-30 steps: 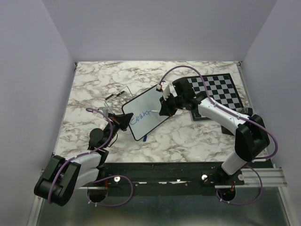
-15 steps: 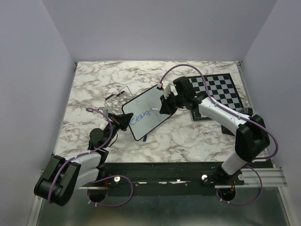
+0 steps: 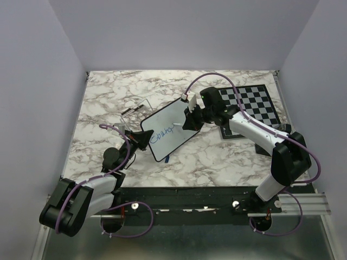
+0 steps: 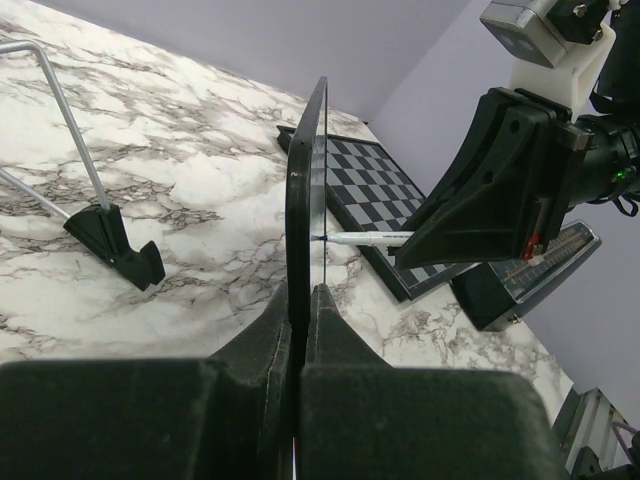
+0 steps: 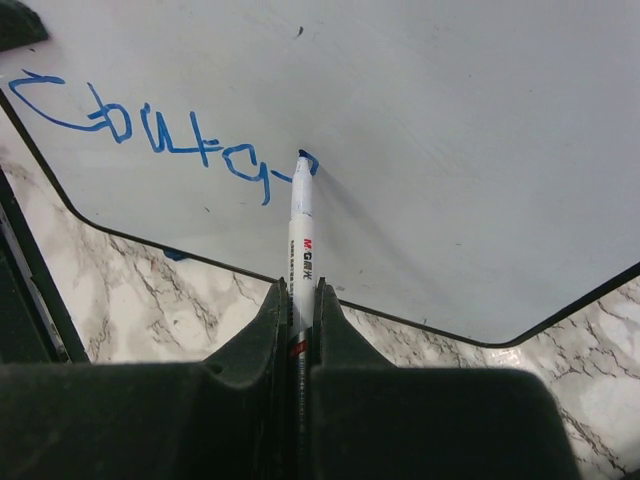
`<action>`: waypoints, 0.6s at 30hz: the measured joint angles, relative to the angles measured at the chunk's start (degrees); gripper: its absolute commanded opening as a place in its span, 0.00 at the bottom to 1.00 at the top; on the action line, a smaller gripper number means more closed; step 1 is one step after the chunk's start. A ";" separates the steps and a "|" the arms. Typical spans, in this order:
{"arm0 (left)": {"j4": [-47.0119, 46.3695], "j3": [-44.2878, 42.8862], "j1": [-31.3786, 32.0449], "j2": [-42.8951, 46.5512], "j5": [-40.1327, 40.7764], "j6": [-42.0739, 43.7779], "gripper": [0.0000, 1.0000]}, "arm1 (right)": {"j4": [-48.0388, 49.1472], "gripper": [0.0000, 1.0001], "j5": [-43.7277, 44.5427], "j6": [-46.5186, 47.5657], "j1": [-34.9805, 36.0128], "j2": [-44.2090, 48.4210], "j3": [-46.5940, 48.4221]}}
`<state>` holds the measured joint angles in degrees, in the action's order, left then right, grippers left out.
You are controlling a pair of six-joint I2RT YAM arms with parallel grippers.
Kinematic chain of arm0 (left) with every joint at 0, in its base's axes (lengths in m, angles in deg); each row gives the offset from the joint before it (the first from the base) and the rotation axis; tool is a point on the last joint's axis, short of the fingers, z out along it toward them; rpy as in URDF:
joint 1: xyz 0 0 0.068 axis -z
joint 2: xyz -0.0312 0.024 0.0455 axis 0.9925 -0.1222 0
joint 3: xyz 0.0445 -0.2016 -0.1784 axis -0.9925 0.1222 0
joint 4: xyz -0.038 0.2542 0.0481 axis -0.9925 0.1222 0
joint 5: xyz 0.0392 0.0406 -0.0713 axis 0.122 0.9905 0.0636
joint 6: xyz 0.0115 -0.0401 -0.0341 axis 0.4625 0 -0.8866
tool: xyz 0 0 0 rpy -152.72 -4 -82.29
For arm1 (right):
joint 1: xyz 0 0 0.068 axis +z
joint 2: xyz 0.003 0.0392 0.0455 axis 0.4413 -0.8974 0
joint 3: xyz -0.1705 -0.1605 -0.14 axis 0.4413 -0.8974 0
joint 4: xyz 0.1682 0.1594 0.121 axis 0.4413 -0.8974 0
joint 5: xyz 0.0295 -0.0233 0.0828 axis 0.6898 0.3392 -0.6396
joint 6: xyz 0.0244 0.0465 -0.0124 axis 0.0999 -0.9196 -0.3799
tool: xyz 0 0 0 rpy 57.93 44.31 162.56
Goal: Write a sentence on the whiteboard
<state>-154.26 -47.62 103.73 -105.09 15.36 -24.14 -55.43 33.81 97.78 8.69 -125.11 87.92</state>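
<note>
The left fingers (image 4: pixel 262 335) are clenched on the edge of the small glossy white, black-framed whiteboard (image 3: pixel 172 143). They grip it near its 8 o'clock corner and tip its face toward the other arm, presumably so it cannot slide under pen pressure. Across it runs the blue handwritten sentence (image 5: pixel 150 135) (one uneven word showing, unreadable to me). At the lettering's 3 o'clock end, the slim white blue-tipped marker (image 5: pixel 299 235) touches the board, pinched tight by the right fingers (image 5: pixel 255 340). A black-and-white checkered chessboard (image 3: pixel 252 103) lies nearby at 2 o'clock on the marbled surface (image 3: pixel 108 92).
</note>
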 measured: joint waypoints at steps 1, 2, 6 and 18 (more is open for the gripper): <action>0.00 0.00 0.00 0.00 0.00 -0.02 0.00 | 0.13 0.01 -0.22 0.00 0.07 0.00 0.00; 0.00 0.00 0.00 0.00 0.00 0.00 0.00 | 0.26 0.00 -0.42 0.02 0.17 -0.02 -0.02; 0.00 0.00 0.00 0.00 -0.04 0.00 0.00 | 0.37 0.01 -1.42 0.42 0.44 -0.02 -0.02; 0.74 0.00 0.00 0.74 -0.04 0.07 0.00 | 0.24 0.01 -2.10 1.95 0.44 -0.13 -0.02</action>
<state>-153.52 -47.62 103.73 -104.35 15.31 -24.08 -55.19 31.72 99.73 9.12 -125.25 87.89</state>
